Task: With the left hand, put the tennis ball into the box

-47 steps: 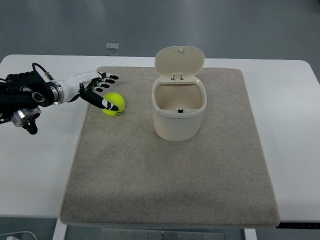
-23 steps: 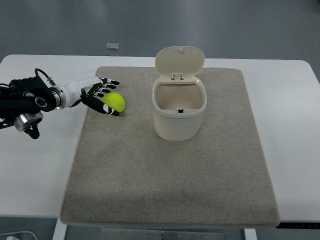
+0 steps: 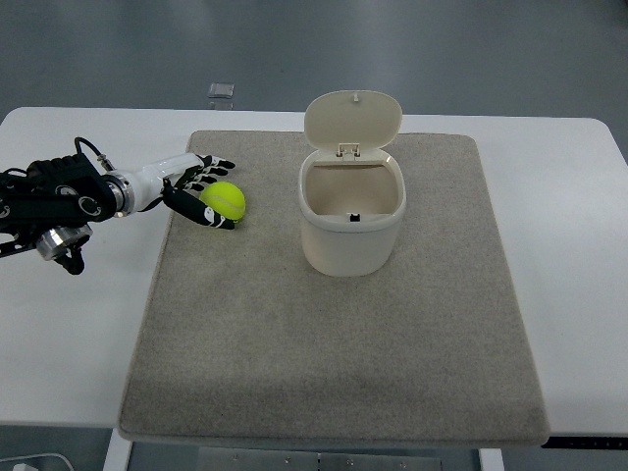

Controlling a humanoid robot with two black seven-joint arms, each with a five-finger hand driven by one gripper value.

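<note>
A yellow-green tennis ball [image 3: 225, 201] lies on the grey mat [image 3: 334, 334], left of the box. The box [image 3: 351, 218] is a cream bin with its lid tipped up at the back, open and empty inside. My left hand [image 3: 204, 188] comes in from the left edge and is right at the ball's left side. Its fingers are spread, with the thumb below the ball and the other fingers above it. They cup the ball loosely but have not closed on it. My right hand is out of view.
The mat covers most of a white table [image 3: 569, 216]. A small clear square object [image 3: 222, 90] lies on the floor beyond the table's far edge. The box stands about a hand's width right of the ball.
My left hand has moved down a little, and its fingers are still spread around the ball. The ball and the box have stayed in place.
</note>
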